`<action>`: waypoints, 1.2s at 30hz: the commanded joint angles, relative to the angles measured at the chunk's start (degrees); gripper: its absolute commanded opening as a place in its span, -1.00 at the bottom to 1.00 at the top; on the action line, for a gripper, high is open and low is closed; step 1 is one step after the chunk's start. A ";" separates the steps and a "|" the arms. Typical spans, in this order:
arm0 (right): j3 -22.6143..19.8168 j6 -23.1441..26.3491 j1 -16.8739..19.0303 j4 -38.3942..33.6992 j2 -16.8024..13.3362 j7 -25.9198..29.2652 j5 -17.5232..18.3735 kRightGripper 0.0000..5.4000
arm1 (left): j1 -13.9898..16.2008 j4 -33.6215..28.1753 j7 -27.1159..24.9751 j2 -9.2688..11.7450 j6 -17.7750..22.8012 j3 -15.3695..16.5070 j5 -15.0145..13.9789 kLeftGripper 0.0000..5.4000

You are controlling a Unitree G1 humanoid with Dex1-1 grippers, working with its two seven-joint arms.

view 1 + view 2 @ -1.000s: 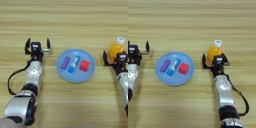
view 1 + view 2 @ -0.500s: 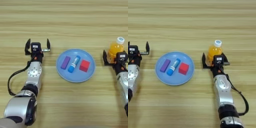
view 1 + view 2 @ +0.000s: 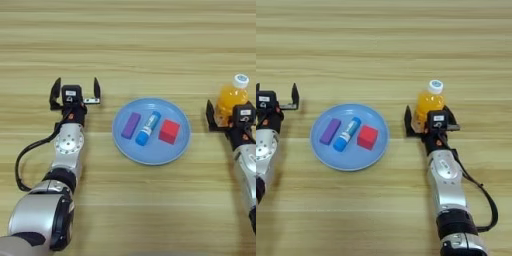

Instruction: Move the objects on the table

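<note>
A blue plate [image 3: 150, 157] lies in the middle of the wooden table [image 3: 128, 40]. On it lie a flat purple block [image 3: 131, 125], a blue tube with a white band [image 3: 148, 128] and a red cube [image 3: 169, 131], side by side. An orange-drink bottle [image 3: 429, 100] with a white cap stands upright to the right of the plate. My right gripper [image 3: 430, 116] is open, with one finger on each side of the bottle's base. My left gripper [image 3: 75, 87] is open and empty, held left of the plate.
Both forearms are low over the table, reaching in from the near edge. A black cable [image 3: 22, 162] loops beside the left arm, and another cable [image 3: 488, 200] runs along the right arm.
</note>
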 commanded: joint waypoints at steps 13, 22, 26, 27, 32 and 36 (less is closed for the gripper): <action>0.03 -0.55 -0.59 0.13 -0.34 0.12 -0.29 0.99 | -0.93 0.49 0.12 0.06 0.76 0.19 0.06 1.00; 1.00 0.77 3.75 -5.18 -0.36 1.30 -0.34 0.99 | -0.92 0.25 0.58 -0.31 0.81 -0.02 0.28 1.00; 1.14 2.51 7.00 -10.00 -0.71 2.06 -0.01 0.99 | -0.93 0.19 0.76 -0.45 0.82 -0.11 0.35 1.00; 1.18 3.04 7.85 -11.28 -0.81 2.33 0.14 0.99 | -0.95 0.17 0.84 -0.50 0.82 -0.15 0.39 1.00; 1.27 5.83 12.73 -16.01 -1.10 4.04 0.96 0.99 | -1.03 0.09 1.26 -0.77 0.86 -0.39 0.55 1.00; 0.73 7.51 15.75 -18.97 -1.53 4.99 1.57 0.99 | -1.12 0.07 1.70 -1.01 0.93 -0.63 0.73 1.00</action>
